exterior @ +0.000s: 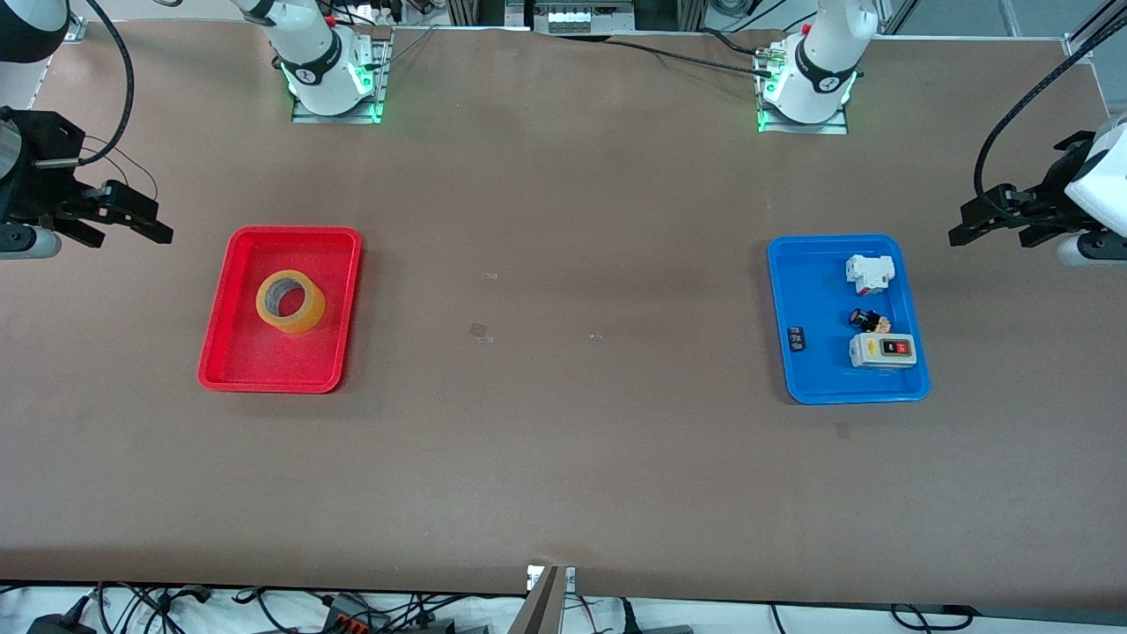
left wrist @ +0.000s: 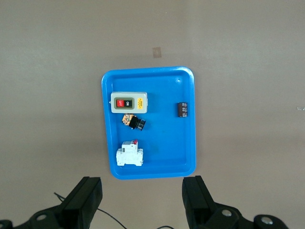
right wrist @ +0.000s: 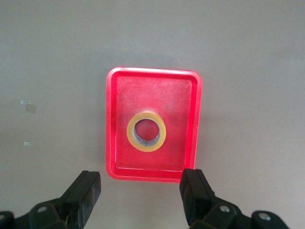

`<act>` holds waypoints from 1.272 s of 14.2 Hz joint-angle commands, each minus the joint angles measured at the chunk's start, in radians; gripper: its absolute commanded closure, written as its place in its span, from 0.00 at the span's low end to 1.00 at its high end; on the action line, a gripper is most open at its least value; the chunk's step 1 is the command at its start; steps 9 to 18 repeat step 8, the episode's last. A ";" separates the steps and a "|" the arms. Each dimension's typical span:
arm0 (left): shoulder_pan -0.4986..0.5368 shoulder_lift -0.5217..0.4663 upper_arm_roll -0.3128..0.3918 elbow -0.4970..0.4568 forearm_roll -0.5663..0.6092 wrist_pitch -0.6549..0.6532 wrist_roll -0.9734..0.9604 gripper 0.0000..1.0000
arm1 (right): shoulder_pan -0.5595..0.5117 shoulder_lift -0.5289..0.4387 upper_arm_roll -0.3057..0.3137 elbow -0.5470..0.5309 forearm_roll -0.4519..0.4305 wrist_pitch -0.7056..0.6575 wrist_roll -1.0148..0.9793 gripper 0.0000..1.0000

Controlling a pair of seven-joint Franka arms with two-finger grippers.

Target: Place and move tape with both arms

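A big brown table [exterior: 563, 458] fills the scene, and the two robot arms stand at its top edge in the front view.

The tape [exterior: 290, 302] is a yellow ring with a wide hole in the middle. It lies flat inside a red tray [exterior: 231, 304], close to the middle of that tray. The red tray sits toward the right arm's end of the table. Nothing is touching the tape.

The right gripper [exterior: 141, 220] is up in the air, just past the outer side of the red tray and not over it. Its two black fingers [right wrist: 83, 191] are spread wide apart and hold nothing. In the right wrist view the tape [right wrist: 146, 131] and the red tray [right wrist: 110, 124] show below the open fingers.

Well apart from the red tray, toward the left arm's end of the table, sits a blue tray [exterior: 784, 299]. In it lie a white switch box [exterior: 870, 273], a small black and yellow button part [exterior: 870, 320], a grey box with a red and a black button [exterior: 882, 350], and a tiny black piece [exterior: 797, 339] by the tray's wall.

The left gripper [exterior: 977, 224] hangs in the air past the outer side of the blue tray. Its fingers [left wrist: 198, 200] are wide apart too and hold nothing.

A few small bits of clear tape [exterior: 480, 331] stick to the table between the two trays.
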 commanded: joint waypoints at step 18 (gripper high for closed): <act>-0.006 0.006 -0.005 0.014 0.026 -0.002 -0.014 0.00 | -0.006 -0.032 0.004 -0.017 0.000 -0.017 -0.013 0.00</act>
